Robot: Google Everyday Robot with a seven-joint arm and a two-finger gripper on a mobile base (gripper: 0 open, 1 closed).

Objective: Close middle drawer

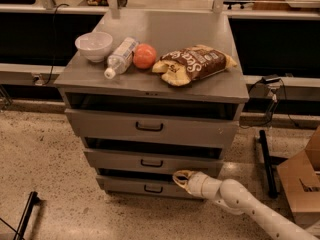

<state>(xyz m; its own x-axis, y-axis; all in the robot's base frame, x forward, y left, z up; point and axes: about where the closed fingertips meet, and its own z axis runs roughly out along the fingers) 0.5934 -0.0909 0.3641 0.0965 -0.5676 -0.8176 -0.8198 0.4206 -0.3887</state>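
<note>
Three grey drawers are standing ajar in the table: top drawer, middle drawer and bottom drawer. The gripper is sitting at the middle drawer's lower edge, right of its handle, fingers pinched together on nothing. Bare floor is lying open left and front; one cardboard box is crowding the right. On top are resting one bowl, one bottle, one orange and one chip bag.

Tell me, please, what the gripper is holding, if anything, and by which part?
No grasp is visible: the gripper sits by the lower right edge of the middle drawer, clear of its handle; contact cannot be told.
</note>
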